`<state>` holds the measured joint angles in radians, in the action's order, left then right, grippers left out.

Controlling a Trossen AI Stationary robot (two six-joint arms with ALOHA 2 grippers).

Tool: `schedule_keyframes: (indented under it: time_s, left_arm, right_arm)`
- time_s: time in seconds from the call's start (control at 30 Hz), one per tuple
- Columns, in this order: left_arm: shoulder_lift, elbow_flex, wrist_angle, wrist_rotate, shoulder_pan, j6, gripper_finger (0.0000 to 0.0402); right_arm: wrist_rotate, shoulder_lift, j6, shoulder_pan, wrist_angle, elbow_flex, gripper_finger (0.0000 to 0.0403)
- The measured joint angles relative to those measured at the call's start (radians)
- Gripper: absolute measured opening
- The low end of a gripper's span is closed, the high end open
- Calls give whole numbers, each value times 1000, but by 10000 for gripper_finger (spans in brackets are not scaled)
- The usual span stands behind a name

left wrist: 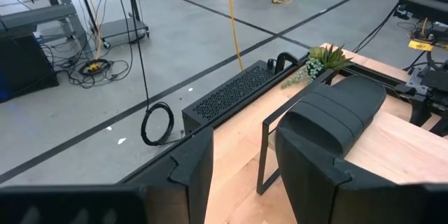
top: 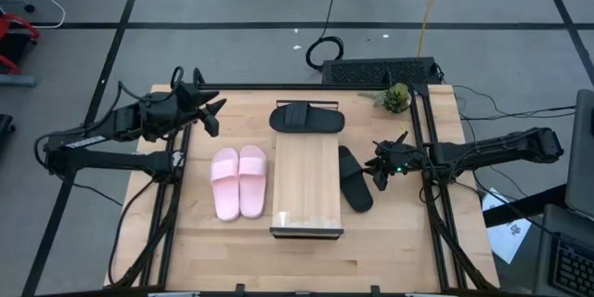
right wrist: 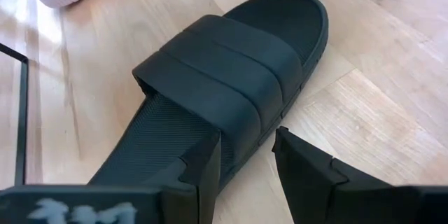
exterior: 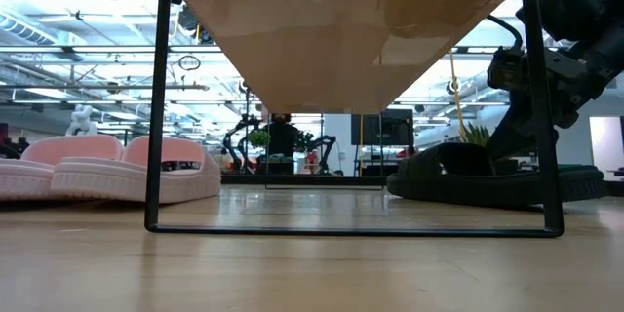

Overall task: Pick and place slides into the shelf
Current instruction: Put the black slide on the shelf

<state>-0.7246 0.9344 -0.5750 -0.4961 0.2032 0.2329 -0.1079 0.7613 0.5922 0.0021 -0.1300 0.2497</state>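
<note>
The shelf (top: pixel 306 190) stands mid-table, a light-wood panel on a thin dark frame (exterior: pixel 156 107). One black slide (top: pixel 307 118) lies crosswise at its far end, and the left wrist view shows that slide (left wrist: pixel 336 112) resting on the panel. The other black slide (top: pixel 355 178) lies sole-down on the table to the right of the shelf. Two pink slides (top: pixel 239 181) lie side by side to its left. My right gripper (right wrist: pixel 246 136) is open, low over the strap side of the black slide (right wrist: pixel 224 91). My left gripper (left wrist: pixel 243 133) is open and raised near the far-left corner (top: pixel 212 116). My right gripper comes slanting down from the table's right at the black slide's strap edge (right wrist: pixel 269 122). One finger (right wrist: pixel 203 168) stands over the strap and footbed, the other (right wrist: pixel 301 168) over the bare table. I cannot tell whether either finger touches the slide, which lies flat on the table.
A small green plant (top: pixel 396 98) and a black perforated box (top: pixel 380 71) sit at the far right edge. Dark rails (top: pixel 436 204) run along both sides of the table. Bare wood shows on the near part of the table (top: pixel 306 260).
</note>
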Motion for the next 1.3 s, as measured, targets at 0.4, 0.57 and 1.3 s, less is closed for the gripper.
schedule_keyframes:
  time_s: [0.4, 0.57, 1.3]
  left_arm:
    - [0, 0, 0, 0, 0, 0, 157]
    - [0, 0, 0, 0, 0, -14, 157]
    - [0, 0, 0, 0, 0, -29, 157]
  right_arm:
    - [-23, 144, -4, 0, 156, 0, 128]
    - [-31, 210, -3, 0, 208, 0, 128]
    - [-135, 291, -11, 0, 314, 0, 40]
